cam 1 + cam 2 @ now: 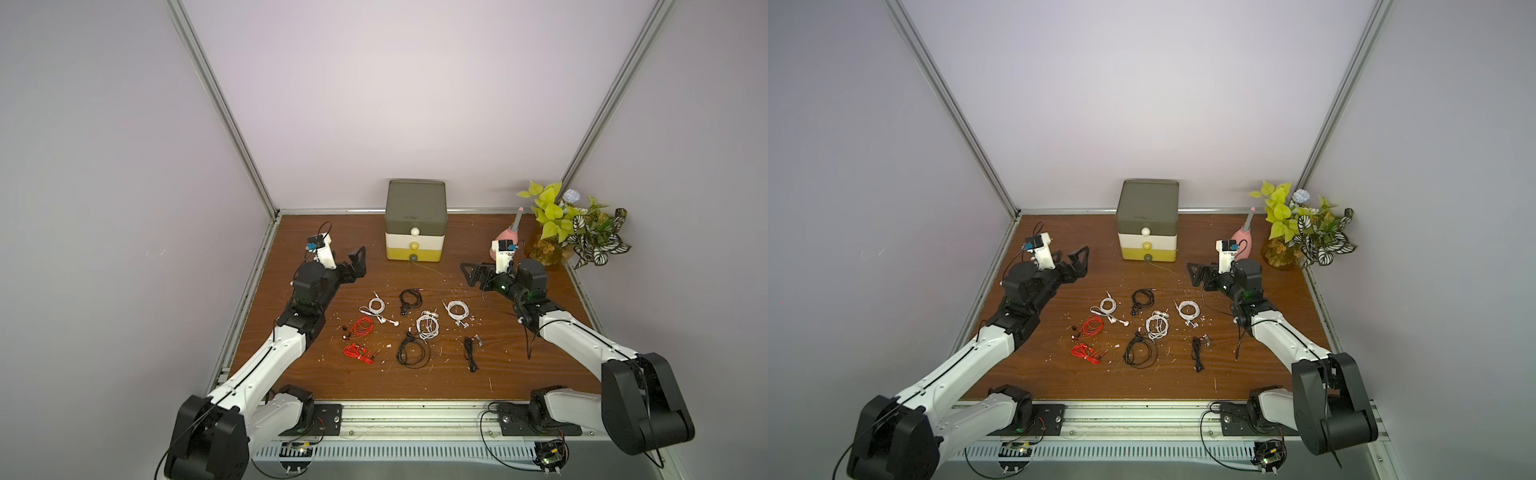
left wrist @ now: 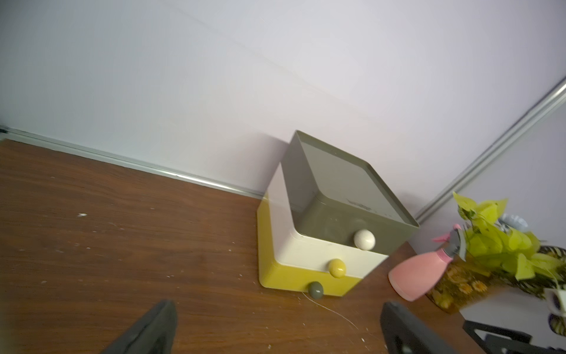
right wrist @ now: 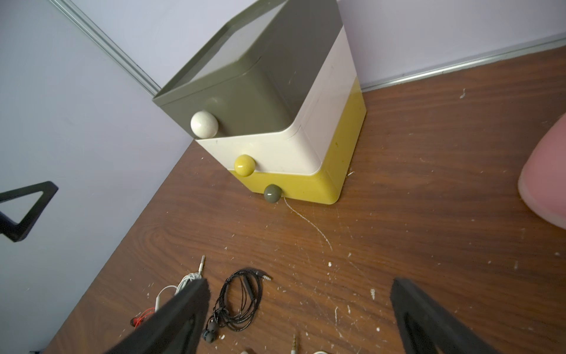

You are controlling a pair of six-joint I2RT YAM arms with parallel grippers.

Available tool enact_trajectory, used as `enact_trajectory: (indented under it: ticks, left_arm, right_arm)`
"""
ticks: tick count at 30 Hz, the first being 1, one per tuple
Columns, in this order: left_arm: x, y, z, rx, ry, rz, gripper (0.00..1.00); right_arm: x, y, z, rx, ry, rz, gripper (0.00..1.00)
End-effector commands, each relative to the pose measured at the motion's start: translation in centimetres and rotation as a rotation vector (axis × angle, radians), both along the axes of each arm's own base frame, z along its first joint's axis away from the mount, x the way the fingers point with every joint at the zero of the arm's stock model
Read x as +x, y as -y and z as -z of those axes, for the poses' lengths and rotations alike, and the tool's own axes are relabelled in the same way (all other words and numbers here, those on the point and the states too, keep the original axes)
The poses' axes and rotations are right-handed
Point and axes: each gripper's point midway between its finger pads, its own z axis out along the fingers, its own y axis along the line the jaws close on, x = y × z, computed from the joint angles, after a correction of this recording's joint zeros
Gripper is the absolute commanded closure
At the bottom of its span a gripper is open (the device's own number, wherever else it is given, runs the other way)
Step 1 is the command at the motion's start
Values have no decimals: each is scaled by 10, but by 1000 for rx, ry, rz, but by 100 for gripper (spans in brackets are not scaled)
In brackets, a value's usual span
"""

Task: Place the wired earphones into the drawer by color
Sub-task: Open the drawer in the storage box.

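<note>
Eight coiled earphones lie at the middle of the table, nearer its front edge than both arms. The left gripper and right gripper hover wide open, empty, flanking the closed drawer box at the far edge; red coils lie nearest the left.

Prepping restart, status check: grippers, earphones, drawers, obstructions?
Left gripper, right gripper: open, empty. Eight coiled wired earphones loose on brown wooden table; three-tier plastic drawer box fully shut. Pink spray bottle near right gripper.
</note>
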Motion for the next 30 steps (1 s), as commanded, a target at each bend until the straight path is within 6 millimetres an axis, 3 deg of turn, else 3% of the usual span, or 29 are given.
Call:
enact_trajectory:
  ticks: [1,9,20,26,30]
  left_arm:
    - [8,22,-5,3,-39,-17,1]
    - [30,84,3,-104,-86,47,0]
    - [66,130,25,-317,-188,105,11]
    - [80,156,28,-399,-208,129,13]
    - [85,168,29,-467,-218,156,19]
  right_arm:
    - [-4,-4,-9,8,28,-21,1]
    - [-14,11,-13,-9,84,50,1]
    - [-20,16,-19,-1,123,72,1]
    - [-22,17,-20,2,133,75,1]
    - [-23,16,-22,7,141,73,1]
